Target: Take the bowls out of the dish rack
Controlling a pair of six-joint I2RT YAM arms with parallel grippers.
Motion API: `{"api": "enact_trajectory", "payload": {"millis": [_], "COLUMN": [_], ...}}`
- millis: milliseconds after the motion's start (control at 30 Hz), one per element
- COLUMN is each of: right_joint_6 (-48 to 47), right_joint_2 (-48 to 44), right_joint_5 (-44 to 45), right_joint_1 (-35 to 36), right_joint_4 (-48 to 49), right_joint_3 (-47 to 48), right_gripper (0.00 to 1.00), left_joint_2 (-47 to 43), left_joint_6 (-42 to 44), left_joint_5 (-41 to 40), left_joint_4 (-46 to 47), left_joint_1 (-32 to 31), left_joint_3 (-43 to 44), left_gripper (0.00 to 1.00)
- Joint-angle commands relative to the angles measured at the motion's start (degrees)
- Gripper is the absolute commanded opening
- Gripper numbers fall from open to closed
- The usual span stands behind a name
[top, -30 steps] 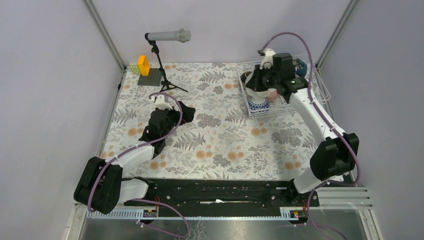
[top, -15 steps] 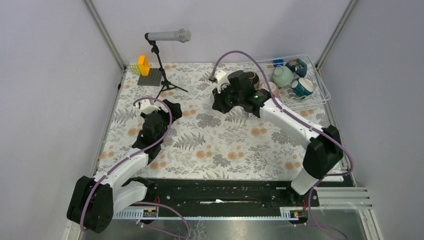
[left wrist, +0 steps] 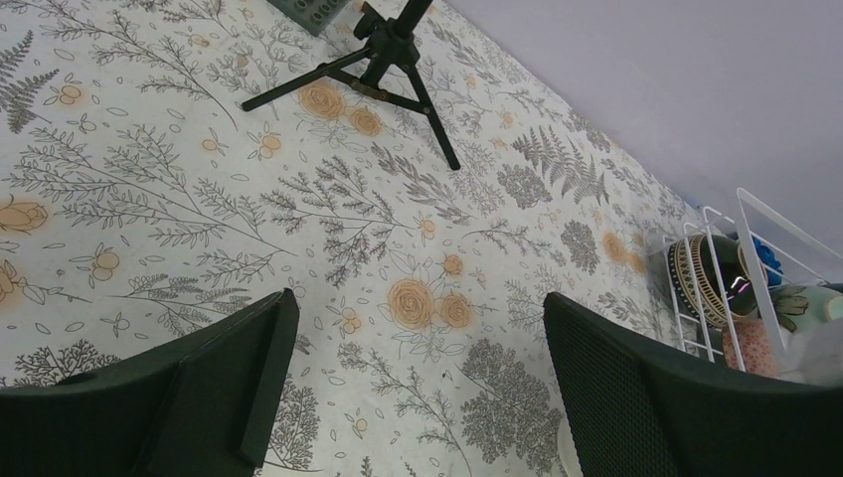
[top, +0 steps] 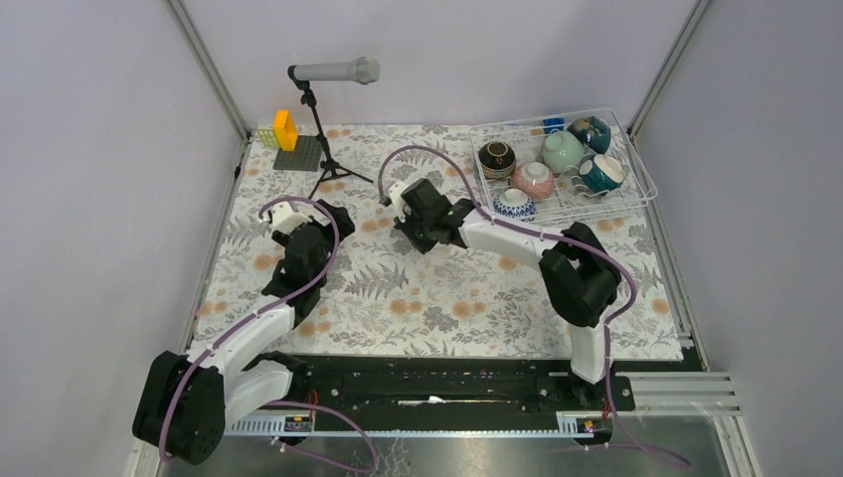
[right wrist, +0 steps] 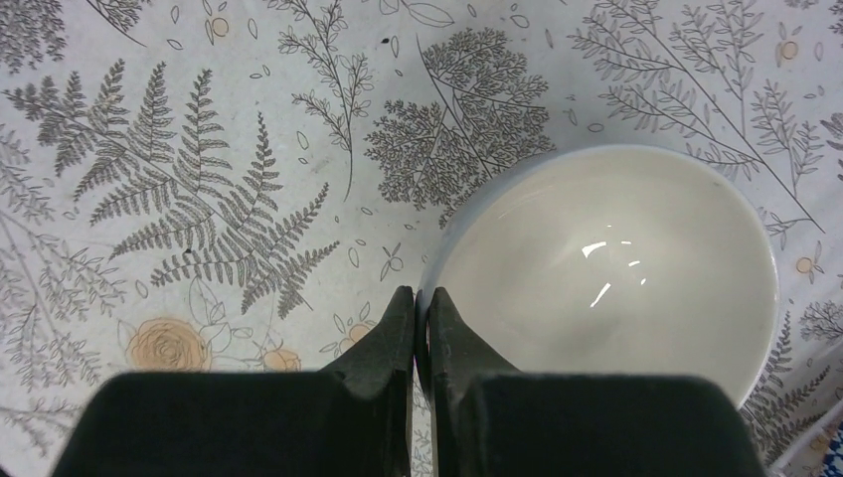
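Right gripper (right wrist: pixel 418 303) is seen low over the floral-patterned surface (top: pixel 447 288) near its middle, jaws closed on the near rim of a white bowl (right wrist: pixel 606 268), which is held upright with its hollow facing up; whether its base touches the surface cannot be told. Left gripper (left wrist: pixel 418 303) is held above the left part of the surface, jaws spread wide with nothing between them. The dish rack (top: pixel 582 204) is placed at the far right corner, well apart from the white bowl. In it are seen a dark brown bowl (top: pixel 496 157), a pink bowl (top: pixel 535 179), a mint green bowl (top: pixel 563 151), a blue-and-white patterned bowl (top: pixel 513 203) and a teal bowl (top: pixel 601 174). A microphone stand (top: pixel 323 149) is set at the far left
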Motion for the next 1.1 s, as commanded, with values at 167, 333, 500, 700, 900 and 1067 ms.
{"api": "enact_trajectory", "payload": {"millis": [167,333,500,700,900,1067], "right_joint_6": [-1.53,-1.22,-0.61,0.94,3.39,5.22], "right_joint_2": [2.21,0.50,-4.84,-13.78,-18.80,-24.15], "right_joint_5": [8.62,9.17,10.28,16.92,30.95,43.21], "right_joint_1": [3.00,3.59,3.59,3.54,3.51,3.38], "right_joint_4": [5.67,7.91,10.18,15.53,17.15,22.06], "right_joint_3": [2.49,-0.11,-3.27,-9.39,-12.58,-17.42], "right_gripper": [0.15,0.44,0.54,0.67,0.78,0.99], "left_joint_2": [2.35,3.74,4.96,9.19,17.82,24.28], "left_joint_6": [2.13,2.94,6.26,9.33,11.47,12.94], "left_joint_5": [3.86,6.54,13.56,25.14,34.67,37.69], "left_joint_4": [2.42,3.37,5.92,9.97,7.80,3.94], "left_joint_1": [-0.23,-0.22,-0.23,-0.28,-1.73,-3.58], "left_joint_3": [1.92,2.32,2.67,3.83,10.37,15.12], "left_gripper": [0.99,0.99,0.99,0.99,0.98,0.95]}}
